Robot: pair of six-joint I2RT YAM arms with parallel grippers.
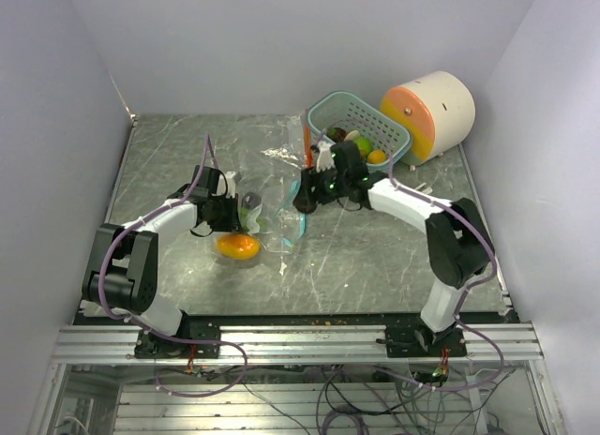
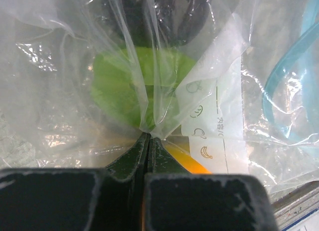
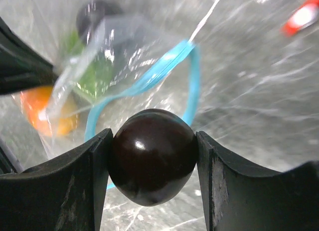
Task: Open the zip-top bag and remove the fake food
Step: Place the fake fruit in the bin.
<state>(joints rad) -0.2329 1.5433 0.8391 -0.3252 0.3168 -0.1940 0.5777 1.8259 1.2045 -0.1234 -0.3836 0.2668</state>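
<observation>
Over grey marbled tabletop [image 1: 375,257], my left gripper [image 2: 148,141] pinches the opened clear plastic zip-top bag [image 2: 55,57], my right gripper [image 3: 152,164] clasps a glossy dark-brown toy fruit [image 3: 149,151] near the bag's mouth; an orange toy piece [image 1: 236,246] and a green toy piece [image 2: 117,86] are left inside.

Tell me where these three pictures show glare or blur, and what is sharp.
Top external view: soft, even light, only small glints on the zip-top bag. Left wrist view: the bag's film is hazy with white reflections, and the green piece behind it is blurred. Right wrist view: the dark round piece is sharp, the orange piece behind is blurred, and the table glares.
</observation>
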